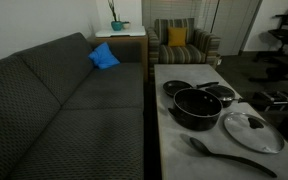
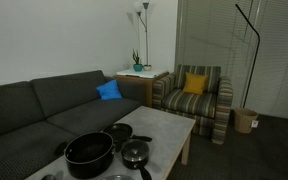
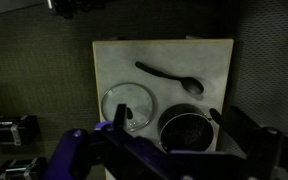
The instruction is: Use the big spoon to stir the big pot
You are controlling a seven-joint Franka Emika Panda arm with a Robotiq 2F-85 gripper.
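Charcoal woven upholstery: a sofa (image 1: 54,110) fills the left of an exterior view, with a blue cushion (image 1: 104,57) at its far end. Beyond it, a side table (image 1: 129,48) with a potted plant (image 1: 115,18), then a striped armchair (image 1: 189,50) holding a yellow cushion (image 1: 176,38). Right of the sofa, one pale tabletop (image 1: 174,150) carrying all the cookware. Smaller black pans (image 1: 179,87) at the far end. The big pot (image 1: 196,107), just nearer than these: upright, uncovered, dark inside; judged left open so that it can be stirred. Glass lid (image 1: 251,130), laid flat close beside the pot on its right. The big spoon (image 1: 229,155), flat on the near end, apart from pot and lid, bare surface around its handle; judged laid out for an easy pick-up. Tool (image 3: 166,150), wrist view only: high over the tabletop, fingers spread wide, nothing between them. Task judged not begun. Obstructions: none over the spoon; lid and pans crowd the pot, so a carried spoon could clip them. Dark gear (image 1: 279,100) at the far right, too dim to identify.
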